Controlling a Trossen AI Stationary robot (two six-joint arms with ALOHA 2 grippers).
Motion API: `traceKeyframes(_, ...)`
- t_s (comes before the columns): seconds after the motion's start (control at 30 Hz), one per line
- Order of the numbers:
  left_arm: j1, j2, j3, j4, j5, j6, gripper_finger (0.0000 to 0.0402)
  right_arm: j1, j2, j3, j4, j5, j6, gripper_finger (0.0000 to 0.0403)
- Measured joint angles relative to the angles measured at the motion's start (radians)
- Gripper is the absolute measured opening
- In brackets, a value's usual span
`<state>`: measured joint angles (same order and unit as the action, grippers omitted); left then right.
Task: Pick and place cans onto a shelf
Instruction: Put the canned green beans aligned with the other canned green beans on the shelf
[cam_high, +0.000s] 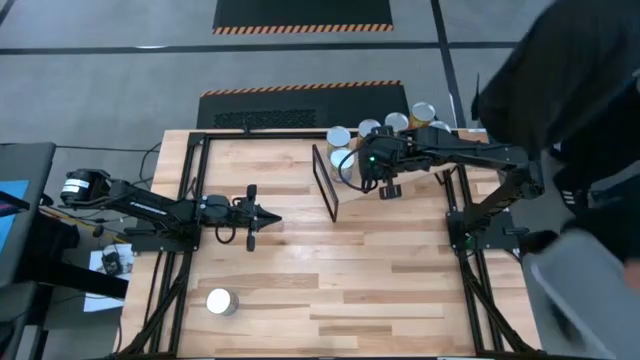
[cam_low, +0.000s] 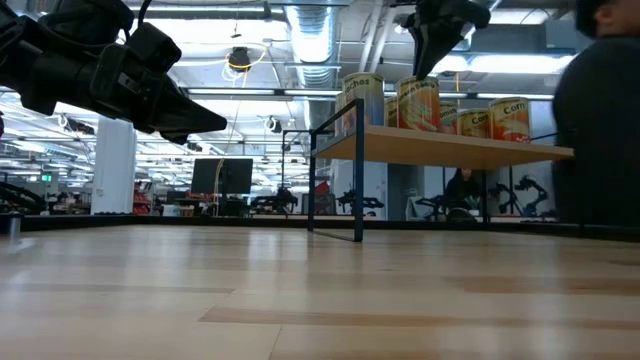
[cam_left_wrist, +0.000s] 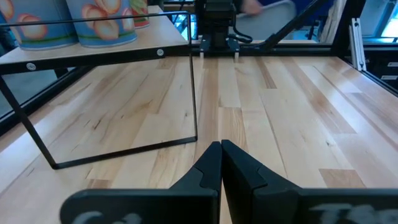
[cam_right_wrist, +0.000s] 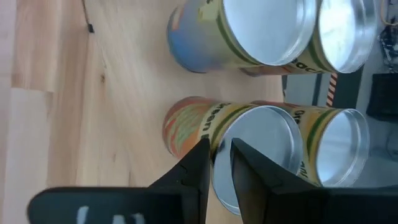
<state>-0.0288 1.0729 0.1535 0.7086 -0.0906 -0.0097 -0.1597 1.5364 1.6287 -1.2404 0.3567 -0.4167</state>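
The desk is a slatted light-wood top carrying all items.

The shelf stands near the far edge of the desk, toward its far right corner: a light-wood board with a black metal end frame on the side facing the desk centre. In the low view the board sits raised above the desk surface.

The left arm lies along the left part of the desk, pointing at the end frame. The left gripper is well apart from the shelf. Its fingers are pressed together tip to tip and hold nothing.

The right arm reaches in from the right edge. The right gripper hangs above the cans on the shelf. Its fingers stand a narrow gap apart, with a can's rim between them, not gripped.

Several cans are grouped upright on the shelf, silver tops up, near the far edge. One single can stands alone near the front left corner of the desk, well apart from both grippers.
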Motion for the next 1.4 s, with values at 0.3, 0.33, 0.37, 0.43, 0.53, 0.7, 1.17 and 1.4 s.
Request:
traceKeyframes(0.3,0.000,0.000,0.000,-0.003,0.000,0.000,0.0000,0.036,-0.039,0.000,0.018,0.044,-0.013,0.0082)
traceKeyframes(0.33,0.000,0.000,0.000,-0.003,0.000,0.000,0.0000,0.041,-0.048,-0.001,0.019,0.043,-0.012,0.0078)
traceKeyframes(0.37,0.000,0.000,0.000,-0.003,0.000,0.000,0.0000,0.047,-0.057,-0.001,0.022,0.045,-0.011,0.0074)
traceKeyframes(0.43,0.000,0.000,0.000,-0.012,0.000,0.000,0.0000,0.066,-0.086,-0.001,0.033,0.037,0.005,0.0063)
traceKeyframes(0.53,0.000,0.000,0.000,-0.020,0.000,-0.002,0.0000,0.097,-0.132,-0.001,0.031,0.022,0.049,0.0040)
traceKeyframes(0.7,-0.011,0.000,0.000,-0.030,0.000,-0.003,0.0000,0.125,-0.254,-0.133,0.155,-0.093,0.091,0.0008)
traceKeyframes(1.17,-0.027,0.000,0.000,-0.017,-0.003,0.027,0.0000,0.047,-0.534,-0.692,0.564,-0.094,0.139,0.0009)
traceKeyframes(1.4,-0.027,0.000,0.000,-0.014,-0.008,0.027,0.0000,0.004,-0.525,-0.717,0.663,-0.094,0.132,0.0014)
